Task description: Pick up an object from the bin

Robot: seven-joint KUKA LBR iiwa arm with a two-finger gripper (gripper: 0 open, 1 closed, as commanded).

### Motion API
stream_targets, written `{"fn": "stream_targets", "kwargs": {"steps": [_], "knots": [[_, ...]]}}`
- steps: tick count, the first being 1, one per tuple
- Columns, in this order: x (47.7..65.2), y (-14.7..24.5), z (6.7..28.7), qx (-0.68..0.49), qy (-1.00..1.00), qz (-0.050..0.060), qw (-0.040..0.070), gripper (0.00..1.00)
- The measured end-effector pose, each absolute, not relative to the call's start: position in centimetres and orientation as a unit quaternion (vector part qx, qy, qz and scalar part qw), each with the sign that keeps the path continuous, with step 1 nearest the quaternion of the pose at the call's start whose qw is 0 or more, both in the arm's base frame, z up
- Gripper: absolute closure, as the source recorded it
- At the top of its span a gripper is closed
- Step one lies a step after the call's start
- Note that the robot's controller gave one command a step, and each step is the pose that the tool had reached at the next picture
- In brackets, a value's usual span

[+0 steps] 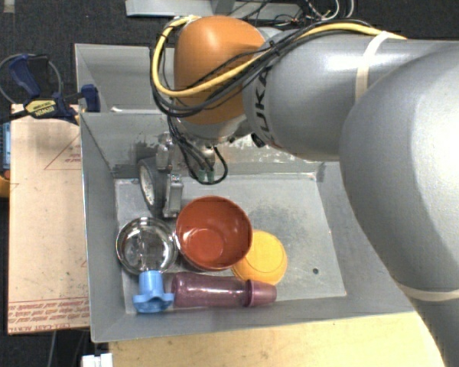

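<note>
Gripper (169,191) hangs low at the upper left of the bin (321,228) floor, under the orange wrist cover (214,60) and its looped yellow and black cables (203,90). The cover and cables hide its upper part, and I cannot tell whether its jaws are spread or pressed together. Just left of it a round silvery disc (147,183) stands on edge near the back wall; whether the gripper touches or grips it cannot be made out.

Below the gripper sits a red-brown bowl (213,235), upright and open. A small steel cup (145,247) touches it on the left. An orange-yellow round lid (268,257) lies to the lower right, partly tucked under the bowl's rim. Along the front wall lies a purple bottle (214,291) with a blue object to its left. The grey arm (367,105) covers the bin's upper right corner.
</note>
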State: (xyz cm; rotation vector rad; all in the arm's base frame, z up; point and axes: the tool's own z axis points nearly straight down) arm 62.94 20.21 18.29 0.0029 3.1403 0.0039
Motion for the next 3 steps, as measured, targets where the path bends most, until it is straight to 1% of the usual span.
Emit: {"fn": "stream_targets", "kwargs": {"steps": [1,2,3], "knots": [[62.9,20.2,18.3,0.001,1.000,0.001,0.001,0.00],[61.3,11.5,13.2,-0.008,1.000,0.000,0.002,0.00],[57.6,18.2,11.4,-0.042,0.999,0.004,0.006,0.00]]}}
